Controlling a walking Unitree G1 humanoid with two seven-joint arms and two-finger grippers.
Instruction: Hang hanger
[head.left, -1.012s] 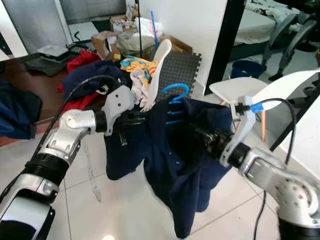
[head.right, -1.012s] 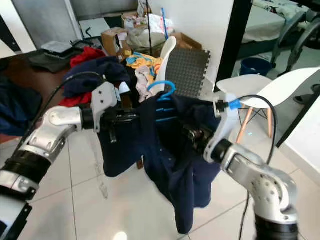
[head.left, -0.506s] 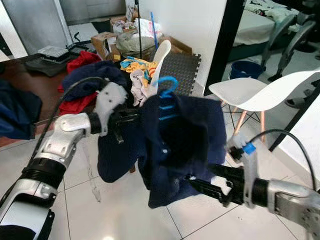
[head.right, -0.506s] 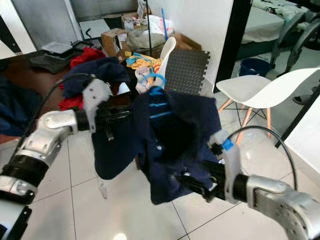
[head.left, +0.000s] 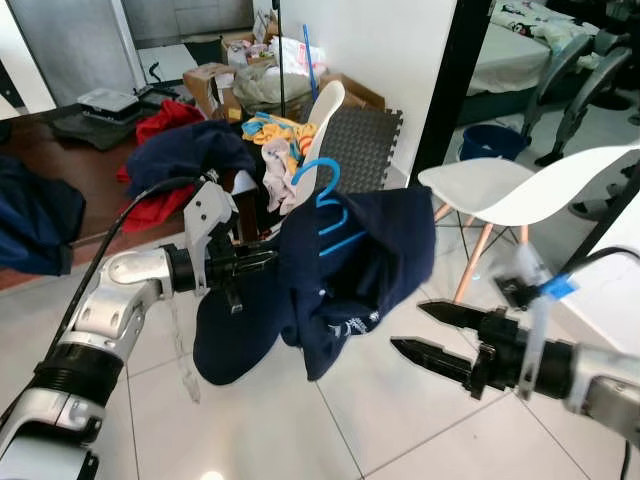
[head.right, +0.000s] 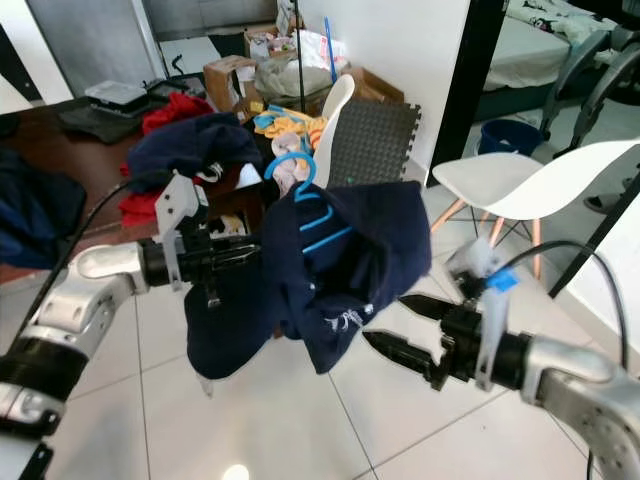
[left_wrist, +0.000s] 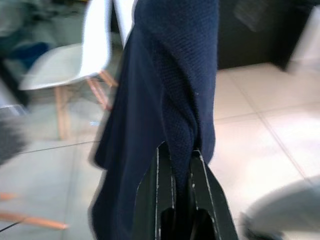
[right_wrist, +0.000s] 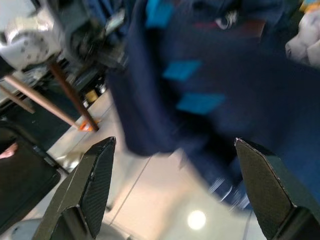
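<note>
Up close, the left wrist view has the two black fingers (left_wrist: 200, 200) pinched together on a fold of the dark navy garment (head.left: 350, 270); the cloth rises straight out from between them. From the head camera, the left gripper (head.left: 262, 258) holds that garment out in front of the robot at its edge, and the weight hangs from this one grip. A blue hanger (head.left: 325, 195) is threaded inside the garment, with its hook standing up clear above the collar and its bars showing through the neck opening. Whether the fingers catch the hanger's frame as well as the fabric is hard to tell; cloth covers the contact.

The right gripper (head.left: 425, 330) sits lower and to the right, fingers spread wide apart and empty, tips pointing toward the bottom hem of the garment but not touching it.

Further out: a white chair (head.left: 505, 190) stands to the right on the tiled floor (head.left: 300, 420), and a pile of clothes (head.left: 175, 160) lies behind the left arm. No rail or rod can be made out with confidence.

Step in hand, as judged: garment on the hanger, carried one-handed, hanging not yet done. The next move calls for the right gripper to take hold of the garment's other side, keeping the hook upright and free of cloth.
</note>
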